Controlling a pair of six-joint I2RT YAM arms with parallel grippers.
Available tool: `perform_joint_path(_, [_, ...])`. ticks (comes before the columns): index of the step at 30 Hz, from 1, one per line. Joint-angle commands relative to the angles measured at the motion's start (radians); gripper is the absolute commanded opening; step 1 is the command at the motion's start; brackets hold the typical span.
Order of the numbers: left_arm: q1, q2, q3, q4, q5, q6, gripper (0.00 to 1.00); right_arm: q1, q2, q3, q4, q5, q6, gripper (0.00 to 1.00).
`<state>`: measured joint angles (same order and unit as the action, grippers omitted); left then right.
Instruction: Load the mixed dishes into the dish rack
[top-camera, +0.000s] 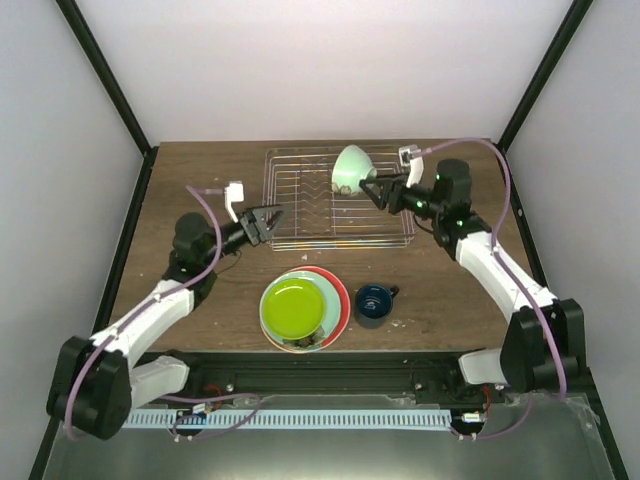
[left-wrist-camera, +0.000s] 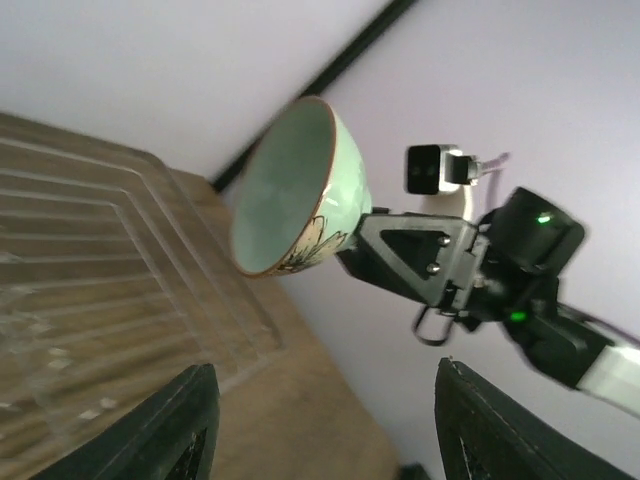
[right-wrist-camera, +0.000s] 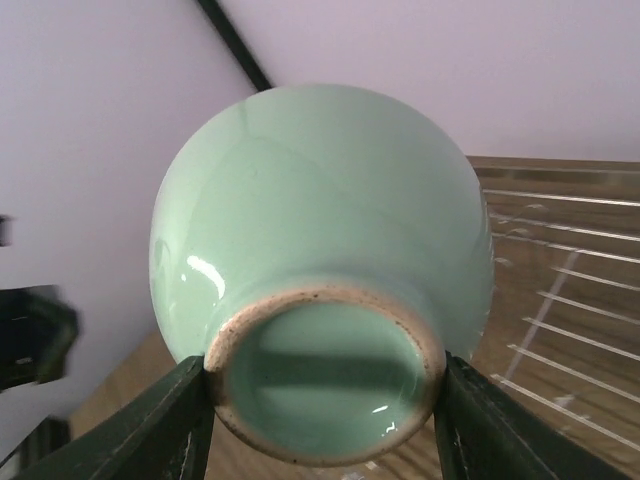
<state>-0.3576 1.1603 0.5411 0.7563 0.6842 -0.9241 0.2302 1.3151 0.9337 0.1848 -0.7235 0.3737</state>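
Mint-green bowl (top-camera: 352, 165), foot clamped in right claw (top-camera: 374, 188), tilted above dish rack (top-camera: 300, 226).

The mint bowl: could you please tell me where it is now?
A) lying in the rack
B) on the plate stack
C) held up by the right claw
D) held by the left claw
C: the right claw grips the bowl by its foot in the air.

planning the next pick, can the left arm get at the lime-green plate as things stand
Probably yes. The left gripper is open and empty beside the dish rack; the lime-green plate lies uncovered on top of the stack nearby. The right gripper, holding the pale mint-green bowl, is well clear.
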Motion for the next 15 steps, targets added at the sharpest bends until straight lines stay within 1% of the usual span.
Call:
perform_joint_path(1, [0.003, -0.108, 0.141, -0.662, -0.223, 0.361, 0.61, -0.011, 0.079, 0.182, -0.221, 0.18, -0.086, 0.5])
perform_joint_path(4, [0.003, -0.168, 0.196, -0.877, -0.347, 0.442, 0.61, -0.015, 0.162, 0.305, -0.326, 0.26, -0.119, 0.5])
perform_joint_path(8, [0.003, -0.234, 0.233, -1.043, -0.473, 0.506, 0.62, -0.031, 0.302, 0.511, -0.502, 0.334, -0.164, 0.49])
perform_joint_path(11, [0.003, -0.28, 0.24, -1.125, -0.552, 0.529, 0.64, -0.04, 0.416, 0.666, -0.616, 0.364, -0.192, 0.47])
perform_joint_path(15, [0.003, -0.334, 0.24, -1.201, -0.583, 0.535, 0.66, -0.042, 0.545, 0.843, -0.773, 0.405, -0.22, 0.47])
